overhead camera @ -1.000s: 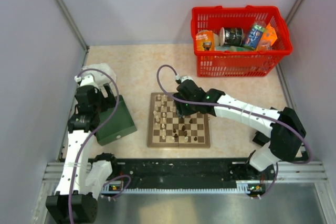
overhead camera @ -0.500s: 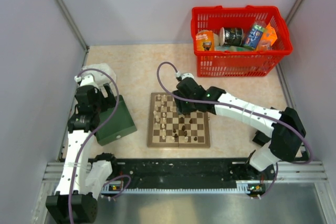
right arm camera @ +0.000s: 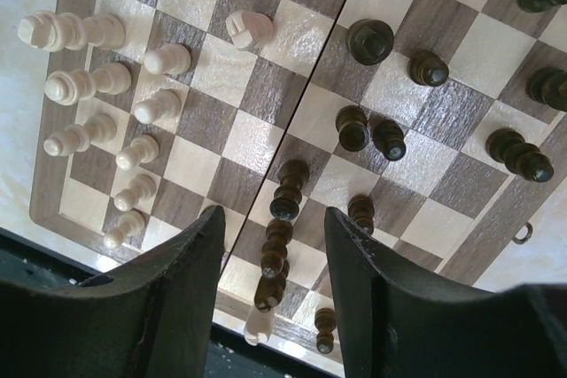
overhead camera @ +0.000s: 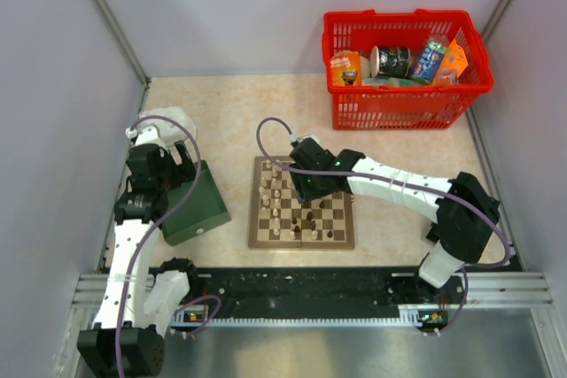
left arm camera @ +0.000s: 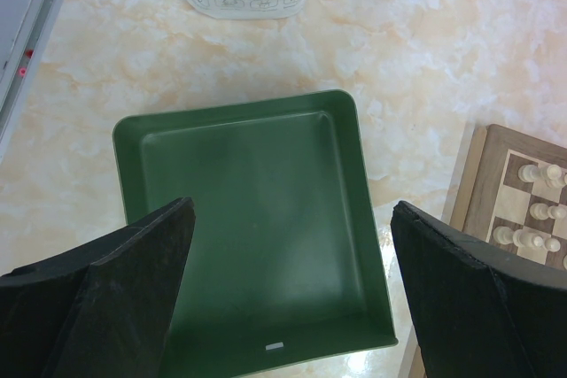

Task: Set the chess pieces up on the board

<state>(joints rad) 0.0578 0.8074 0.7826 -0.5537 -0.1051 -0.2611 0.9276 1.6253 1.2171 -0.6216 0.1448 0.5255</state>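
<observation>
Since the earlier frame my right arm has moved slightly, bringing the right hand (right arm camera: 275,219) lower over the board (right arm camera: 257,143). Its jaws stand partly apart with nothing pinched. A string of dark pieces (right arm camera: 288,188) shows in the gap below them.

I judge the step is picking one dark piece for its home row. I should centre on a single piece, drop straight down, close softly and keep clear of its neighbours.

The right wrist view shows cream pieces (right arm camera: 84,81) ranked along one edge and the dark ones scattered mid-board. From above they are mere specks. The left wrist view shows the left hand (left arm camera: 292,214) spread wide over the green box (left arm camera: 248,201) on the tabletop.
</observation>
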